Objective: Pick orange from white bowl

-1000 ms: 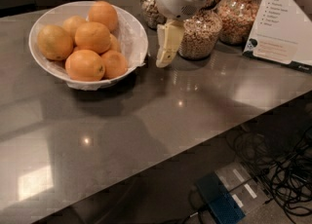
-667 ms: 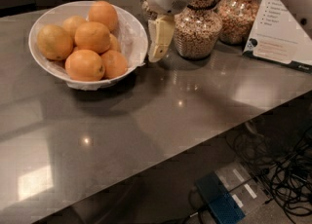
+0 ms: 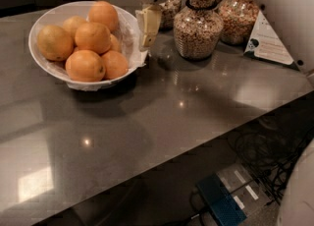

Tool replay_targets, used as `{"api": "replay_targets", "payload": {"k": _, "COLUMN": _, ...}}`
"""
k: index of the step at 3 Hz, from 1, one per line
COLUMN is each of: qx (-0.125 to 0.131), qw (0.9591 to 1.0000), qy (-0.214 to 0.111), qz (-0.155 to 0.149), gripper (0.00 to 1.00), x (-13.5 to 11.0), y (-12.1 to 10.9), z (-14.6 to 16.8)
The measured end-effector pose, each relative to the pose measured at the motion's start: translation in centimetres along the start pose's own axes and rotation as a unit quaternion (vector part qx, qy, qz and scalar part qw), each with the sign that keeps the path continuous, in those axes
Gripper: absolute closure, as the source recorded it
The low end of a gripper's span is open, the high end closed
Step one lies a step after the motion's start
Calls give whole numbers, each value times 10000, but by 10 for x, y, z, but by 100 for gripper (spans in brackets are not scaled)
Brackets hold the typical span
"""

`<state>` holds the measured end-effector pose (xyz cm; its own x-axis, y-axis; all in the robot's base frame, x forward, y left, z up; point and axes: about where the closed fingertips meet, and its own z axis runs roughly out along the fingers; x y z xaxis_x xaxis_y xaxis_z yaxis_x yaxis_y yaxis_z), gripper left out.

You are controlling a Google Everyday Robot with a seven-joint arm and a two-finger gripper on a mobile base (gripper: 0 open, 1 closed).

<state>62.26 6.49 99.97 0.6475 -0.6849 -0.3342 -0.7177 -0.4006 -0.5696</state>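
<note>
No text readable — card (image 3: pixel 270 43) right of jars (image 3: pixel 197 28); gripper (image 3: pixel 147 36) at white bowl's (image 3: pixel 46 19) rim.

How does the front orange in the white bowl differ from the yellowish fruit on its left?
The front orange is deep orange; the yellowish fruit is paler. The front orange sits at the near rim of the white bowl; the yellowish fruit lies by the left wall. Both are round, untouched by the gripper, which hangs beside the bowl's right rim.
</note>
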Motion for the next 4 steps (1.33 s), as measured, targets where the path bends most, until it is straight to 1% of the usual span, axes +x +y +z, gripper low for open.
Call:
{"api": "replay_targets", "payload": {"k": 1, "qx": 0, "qw": 10000, "qy": 0, "qz": 0, "gripper": 0, "x": 0, "y": 0, "z": 0}}
{"api": "replay_targets", "payload": {"k": 2, "qx": 25, "qw": 9999, "qy": -101, "qz": -26, "gripper": 0, "x": -3, "y": -4, "z": 9}}
{"api": "replay_targets", "payload": {"k": 3, "qx": 38, "qw": 9991, "qy": -413, "qz": -88, "gripper": 0, "x": -14, "y": -10, "z": 30}}
{"api": "replay_targets", "payload": {"k": 4, "qx": 44, "qw": 9989, "qy": -467, "qz": -61, "gripper": 0, "x": -14, "y": -10, "z": 33}}
